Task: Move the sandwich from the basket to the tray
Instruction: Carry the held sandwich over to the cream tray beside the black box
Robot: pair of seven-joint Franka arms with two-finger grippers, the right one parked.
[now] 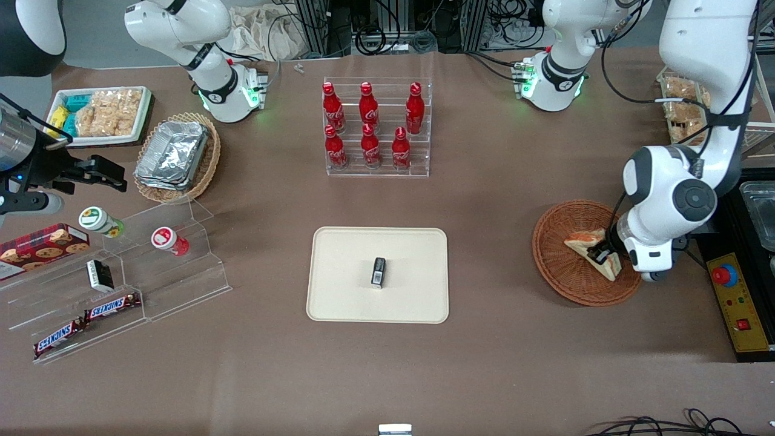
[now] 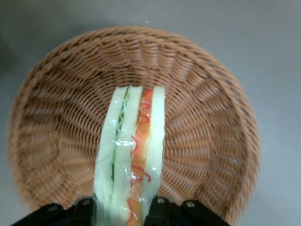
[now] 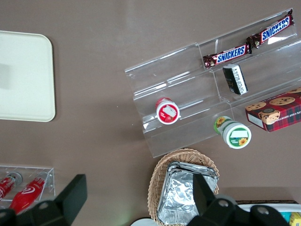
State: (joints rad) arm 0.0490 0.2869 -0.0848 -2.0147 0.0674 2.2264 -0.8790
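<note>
The sandwich [image 1: 586, 242] [image 2: 134, 146], a clear-wrapped wedge of white bread with green and red-orange filling, stands on edge in the reddish-brown wicker basket [image 1: 560, 269] [image 2: 51, 122] toward the working arm's end of the table. My left gripper [image 1: 603, 255] [image 2: 123, 213] reaches down into the basket and is shut on the sandwich's wide end, one black finger pressed on each bread face. I cannot tell whether the sandwich still touches the basket floor. The cream-beige tray [image 1: 345, 290] [image 3: 23, 94] lies at the table's middle, apart from the basket.
A small black packet [image 1: 378, 271] sits on the tray. A rack of red cola bottles [image 1: 375, 130] stands farther from the camera than the tray. A yellow box with a red stop button [image 1: 729, 284] lies beside the basket. Clear snack shelves [image 1: 121, 272] stand toward the parked arm's end.
</note>
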